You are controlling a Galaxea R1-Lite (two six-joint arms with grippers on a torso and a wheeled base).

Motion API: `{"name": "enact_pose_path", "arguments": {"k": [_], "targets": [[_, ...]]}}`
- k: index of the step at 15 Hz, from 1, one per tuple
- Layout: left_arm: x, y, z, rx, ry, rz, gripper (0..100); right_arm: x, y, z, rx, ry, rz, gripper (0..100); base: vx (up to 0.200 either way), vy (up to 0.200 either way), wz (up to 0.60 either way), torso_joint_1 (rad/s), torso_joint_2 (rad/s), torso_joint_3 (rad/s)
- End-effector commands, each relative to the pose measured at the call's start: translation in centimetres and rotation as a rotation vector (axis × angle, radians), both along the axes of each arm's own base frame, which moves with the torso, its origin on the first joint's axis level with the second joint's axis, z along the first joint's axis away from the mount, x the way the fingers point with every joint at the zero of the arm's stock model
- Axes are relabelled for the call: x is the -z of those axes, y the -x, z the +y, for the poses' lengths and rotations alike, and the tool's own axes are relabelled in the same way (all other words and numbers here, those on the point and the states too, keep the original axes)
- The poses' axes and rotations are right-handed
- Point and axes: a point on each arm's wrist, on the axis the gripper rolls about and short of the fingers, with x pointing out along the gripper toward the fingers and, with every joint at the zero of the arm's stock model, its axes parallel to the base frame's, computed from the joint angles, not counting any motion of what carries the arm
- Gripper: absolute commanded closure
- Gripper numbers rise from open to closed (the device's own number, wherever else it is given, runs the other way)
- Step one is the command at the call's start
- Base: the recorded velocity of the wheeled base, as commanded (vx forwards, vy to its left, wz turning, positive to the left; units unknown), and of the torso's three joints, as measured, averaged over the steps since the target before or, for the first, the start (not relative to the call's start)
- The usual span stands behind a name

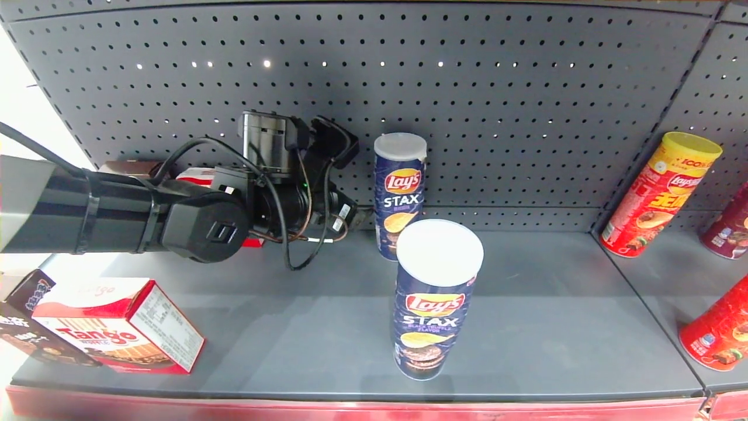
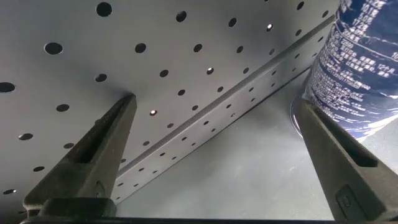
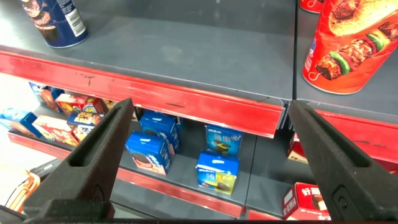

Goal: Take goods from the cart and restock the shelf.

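- Left gripper (image 2: 214, 155) is held wide open and empty, low over the shelf (image 1: 555, 316) and close to the pegboard back panel (image 1: 467, 88).
- 1 finger (image 2: 339, 158) is seen just beside the rear blue can (image 1: 400, 196); whether they touch cannot be told.
- Right gripper (image 3: 211, 168) is spread open and empty, in front of the shelf's red front edge (image 3: 186, 96).
- 2 blue cans are stood upright on the shelf: the front blue can (image 1: 435, 298) nearer the edge, the rear one by the back panel.
- A wafer box (image 1: 120, 333) is laid at the shelf's left end.
- A red can with a yellow lid (image 1: 660, 196) is seen in the next bay to the right.
- Blue boxes (image 3: 149, 146) are seen below the red edge.
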Motion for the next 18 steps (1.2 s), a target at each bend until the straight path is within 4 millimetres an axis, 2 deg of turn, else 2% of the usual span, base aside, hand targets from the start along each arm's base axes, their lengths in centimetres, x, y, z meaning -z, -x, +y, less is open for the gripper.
{"name": "enact_pose_path", "arguments": {"k": [1, 6, 7, 9, 13, 18], "targets": [[0.3, -0.1, -0.4, 0.015, -0.001, 0.005, 0, 0.0, 0.0, 0.0, 0.000, 0.001, 0.001, 0, 0.000, 0.000, 0.00, 0.000, 0.00, 0.000], [0.1, 0.2, -0.3, 0.017, 0.000, 0.002, 0, 0.0, 0.0, 0.0, 0.000, 0.001, 0.001, 0, 0.000, 0.000, 0.00, 0.000, 0.00, 0.000], [-1.1, 1.1, 0.1, 0.019, 0.010, -0.021, 0, 0.0, 0.0, 0.0, 0.000, 0.001, 0.001, 0, 0.000, 0.000, 0.00, 0.000, 0.00, 0.000], [-2.1, 2.5, 0.8, 0.021, 0.009, -0.036, 0, 0.0, 0.0, 0.0, 0.000, 0.001, 0.001, 0, 0.000, 0.000, 0.00, 0.000, 0.00, 0.000], [-2.2, 4.2, 1.7, 0.025, -0.010, -0.031, 0, 0.0, 0.0, 0.0, 0.000, 0.001, 0.001, 0, 0.000, 0.000, 0.00, 0.000, 0.00, 0.000], [-2.0, 4.9, 1.8, -0.005, -0.018, -0.040, 0, 0.0, 0.0, 0.0, 0.000, 0.001, 0.001, 0, 0.000, 0.000, 0.00, 0.000, 0.00, 0.000]]}}
